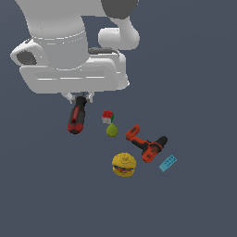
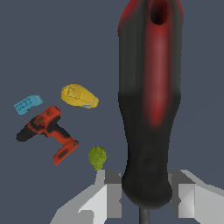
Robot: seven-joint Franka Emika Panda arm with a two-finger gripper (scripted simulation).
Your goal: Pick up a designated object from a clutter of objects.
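The screwdriver (image 1: 77,116) has a fat black handle with red stripes and a rounded end with a hole; only a stub of its thin dark shaft shows in the wrist view. The pincer (image 1: 79,97) pinches it at the narrow end of the handle, which hangs below. The cube (image 1: 107,116), pear (image 1: 111,130), drill (image 1: 147,144), hamburger (image 1: 124,165) and blue piece (image 1: 167,162) lie apart, toward the exterior view's right.

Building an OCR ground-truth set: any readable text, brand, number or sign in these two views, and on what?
None readable.
Light-blue flat piece: faint marks on its top face, too small and blurred to read in both views.
Red-orange drill: no legible brand or label.
Screwdriver, between the fingers of the gripper: plain red-and-black handle, no print.
Hamburger toy, pear, coloured cube: no text.
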